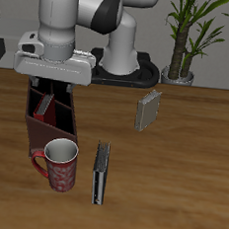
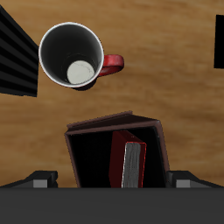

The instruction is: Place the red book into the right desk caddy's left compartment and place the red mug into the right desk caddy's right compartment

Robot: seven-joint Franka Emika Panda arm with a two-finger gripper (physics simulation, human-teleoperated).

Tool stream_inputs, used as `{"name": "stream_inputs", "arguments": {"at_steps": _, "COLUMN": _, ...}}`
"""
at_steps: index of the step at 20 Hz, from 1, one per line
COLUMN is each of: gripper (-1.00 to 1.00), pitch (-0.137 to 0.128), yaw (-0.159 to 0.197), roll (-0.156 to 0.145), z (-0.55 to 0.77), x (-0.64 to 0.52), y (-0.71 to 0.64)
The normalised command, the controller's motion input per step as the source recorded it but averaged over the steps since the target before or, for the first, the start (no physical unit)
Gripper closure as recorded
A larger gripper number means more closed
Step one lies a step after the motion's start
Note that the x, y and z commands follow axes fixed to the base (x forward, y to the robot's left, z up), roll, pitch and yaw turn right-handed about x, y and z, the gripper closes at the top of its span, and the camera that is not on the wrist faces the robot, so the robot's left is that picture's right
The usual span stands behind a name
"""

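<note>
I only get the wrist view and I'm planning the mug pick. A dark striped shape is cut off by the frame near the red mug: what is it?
Observer: It is a thin black book with a pale edge, standing upright beside the red mug with the white floral pattern, not touching it.
Operator: Anything else on the table that I can't see?
Observer: A grey book stands upright farther back, well away from the long dark maroon desk caddy.
Operator: And behind that?
Observer: A potted green plant stands at the table's back.
</note>
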Motion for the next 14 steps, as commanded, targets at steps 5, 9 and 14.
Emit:
{"name": "stream_inputs", "arguments": {"at_steps": 5, "gripper": -1.0, "pitch": -0.026, "yaw": 0.042, "roll": -0.062, "z": 0.23, "x": 0.26, "y": 0.25}}
{"name": "stream_inputs", "arguments": {"at_steps": 9, "gripper": -1.0, "pitch": -0.025, "yaw": 0.07, "roll": -0.038, "z": 0.06, "x": 0.17, "y": 0.1}}
{"name": "stream_inputs", "arguments": {"at_steps": 14, "gripper": -1.0, "pitch": -0.021, "yaw": 0.042, "roll": -0.024, "z": 0.13, "x": 0.15, "y": -0.02}}
